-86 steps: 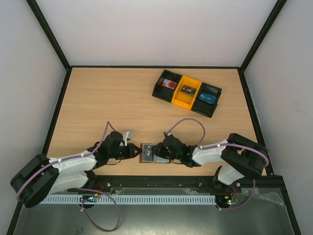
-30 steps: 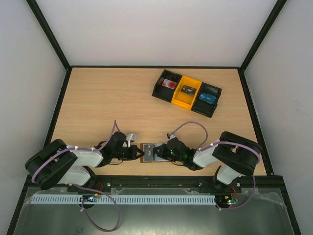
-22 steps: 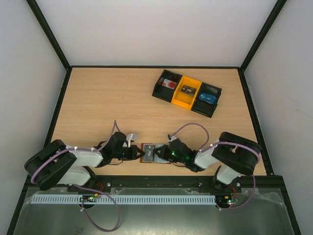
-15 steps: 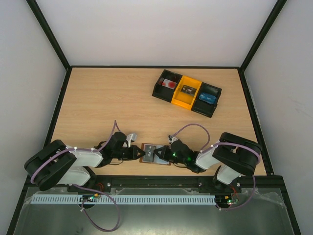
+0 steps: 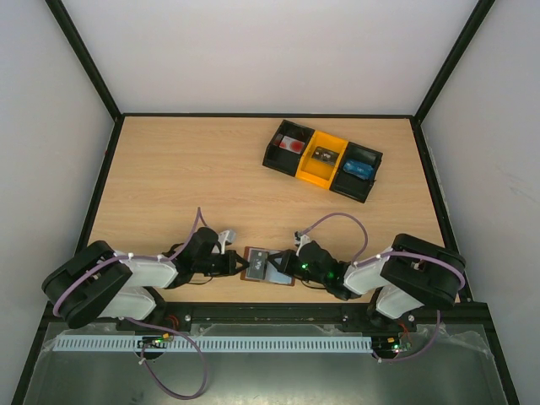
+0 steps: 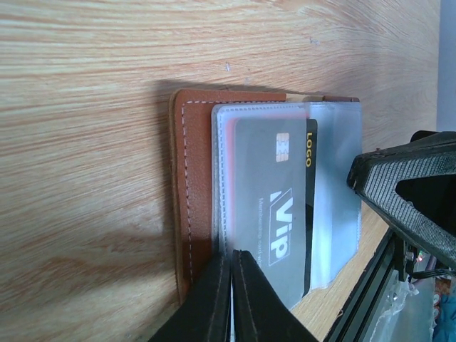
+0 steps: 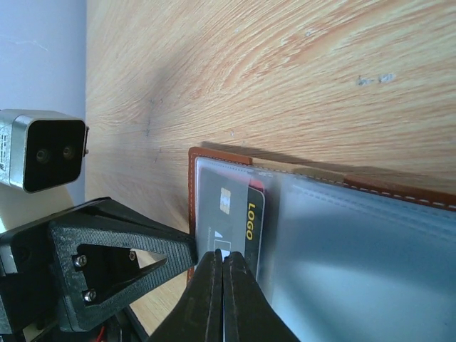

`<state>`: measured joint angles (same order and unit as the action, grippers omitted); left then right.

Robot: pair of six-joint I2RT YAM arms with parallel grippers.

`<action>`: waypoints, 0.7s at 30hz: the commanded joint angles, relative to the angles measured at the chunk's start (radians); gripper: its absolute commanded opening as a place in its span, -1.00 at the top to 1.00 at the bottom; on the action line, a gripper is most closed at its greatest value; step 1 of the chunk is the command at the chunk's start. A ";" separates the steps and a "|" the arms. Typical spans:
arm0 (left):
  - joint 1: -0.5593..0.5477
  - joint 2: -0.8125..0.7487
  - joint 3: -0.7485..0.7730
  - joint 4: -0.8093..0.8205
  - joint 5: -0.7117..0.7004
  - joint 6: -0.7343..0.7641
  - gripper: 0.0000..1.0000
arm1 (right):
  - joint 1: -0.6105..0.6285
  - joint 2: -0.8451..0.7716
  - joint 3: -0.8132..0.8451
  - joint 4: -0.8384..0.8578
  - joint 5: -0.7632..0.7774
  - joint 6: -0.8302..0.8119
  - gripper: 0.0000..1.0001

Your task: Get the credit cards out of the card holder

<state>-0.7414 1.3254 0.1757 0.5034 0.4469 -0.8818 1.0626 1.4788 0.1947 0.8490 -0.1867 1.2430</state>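
Observation:
The brown card holder (image 5: 253, 255) lies open near the table's front edge, its clear sleeves facing up. It also shows in the left wrist view (image 6: 191, 178) and the right wrist view (image 7: 214, 155). A dark grey credit card (image 6: 274, 192) marked "ViP" and "LOGO" sticks partly out of a sleeve (image 7: 231, 214). My left gripper (image 5: 243, 265) is shut on the holder's near edge and sleeve (image 6: 231, 255). My right gripper (image 5: 283, 267) is shut on the card's edge (image 7: 222, 255). The two grippers face each other across the holder.
A black-and-yellow tray of bins (image 5: 314, 180) with small items stands at the back right. The black front rail (image 5: 337, 310) runs just in front of the holder. Black frame posts and white walls bound the table on three sides.
My right gripper has closed near the holder's middle. The holder has turned slightly. The left arm has come down a little and closed its gripper.

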 commanded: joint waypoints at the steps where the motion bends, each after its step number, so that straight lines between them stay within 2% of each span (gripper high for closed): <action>1: -0.003 0.018 -0.021 -0.082 -0.049 0.017 0.94 | 0.007 0.006 -0.011 -0.011 0.031 0.010 0.96; 3: -0.003 0.017 -0.022 -0.084 -0.049 0.017 0.95 | 0.007 0.023 -0.004 -0.004 0.023 0.022 0.96; 8: -0.002 0.019 -0.020 -0.085 -0.050 0.016 0.95 | 0.008 0.083 0.036 -0.012 -0.014 0.024 0.78; 13: -0.003 0.021 -0.019 -0.082 -0.048 0.017 0.95 | 0.007 0.123 0.047 0.012 -0.031 0.029 0.71; 17: -0.002 0.031 -0.019 -0.077 -0.047 0.017 0.95 | 0.007 0.141 0.045 0.049 -0.040 0.031 0.71; 21: -0.002 0.039 -0.019 -0.069 -0.047 0.014 0.95 | 0.007 0.160 0.041 0.085 -0.046 0.036 0.81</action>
<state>-0.7414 1.3304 0.1757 0.5049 0.4465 -0.8810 1.0622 1.6062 0.2348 0.8936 -0.2153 1.2694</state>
